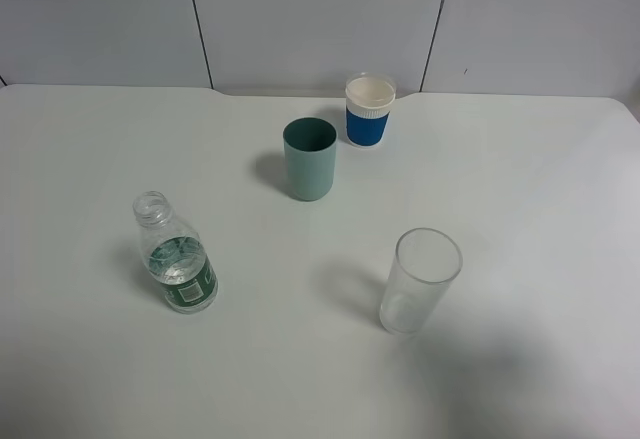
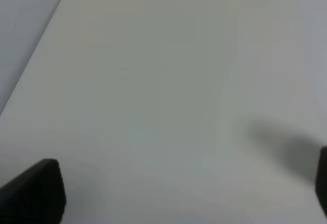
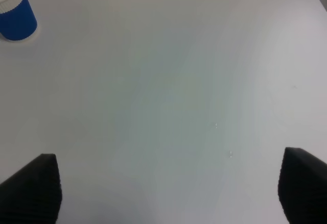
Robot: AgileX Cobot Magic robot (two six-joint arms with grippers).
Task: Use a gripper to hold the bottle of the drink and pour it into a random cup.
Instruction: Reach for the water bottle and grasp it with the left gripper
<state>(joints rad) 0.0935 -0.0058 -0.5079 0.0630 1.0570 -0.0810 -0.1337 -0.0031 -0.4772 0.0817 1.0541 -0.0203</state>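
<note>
Your left end effector [image 2: 176,191] and right end effector [image 3: 166,185] both hang over bare counter [image 1: 520,159] with jaws spread wide and nothing between them. Nearest you on the left, the bottle [image 1: 178,259] stands upright and uncapped, well apart from everything else, so take it with the left one, closing on the labelled body below the shoulder and keeping it upright as you lift. Carry it forward and to the right to the teal cup [image 1: 310,159], which stands just in front of the white-and-blue cup [image 1: 370,111], and tip slowly over its rim.
</note>
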